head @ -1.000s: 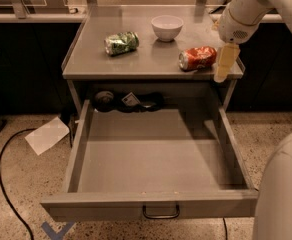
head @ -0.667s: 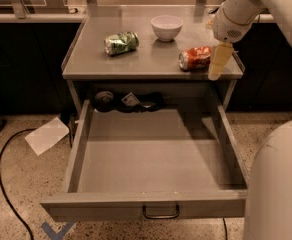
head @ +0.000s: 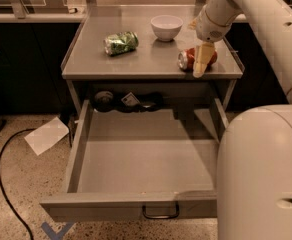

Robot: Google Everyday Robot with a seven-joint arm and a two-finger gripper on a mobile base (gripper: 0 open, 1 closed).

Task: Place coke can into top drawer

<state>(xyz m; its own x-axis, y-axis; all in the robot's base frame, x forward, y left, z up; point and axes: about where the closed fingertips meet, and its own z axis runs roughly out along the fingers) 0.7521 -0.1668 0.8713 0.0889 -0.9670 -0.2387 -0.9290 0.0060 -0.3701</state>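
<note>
The coke can (head: pixel 186 59) lies on its side at the right front of the grey table top (head: pixel 136 59), silver end facing left. My gripper (head: pixel 200 59) hangs over it from the upper right, open, with one pale finger (head: pixel 201 61) in front of the can and hiding its middle. The top drawer (head: pixel 136 159) is pulled fully open below the table top. Its front panel (head: pixel 96 208) with the dark loop handle (head: pixel 160 211) faces the camera. The drawer floor is bare except at the back left.
A green-and-white can (head: pixel 121 42) lies on the left of the table top and a white bowl (head: pixel 166 27) stands at the back. Dark small items (head: pixel 126 101) sit inside the drawer at its back left. A paper sheet (head: pixel 47 135) and a cable (head: pixel 3 184) lie on the floor. My robot's body (head: pixel 261 174) fills the lower right.
My gripper has moved left and slightly down, from beside the coke can's right end to over its middle. The can has not moved.
</note>
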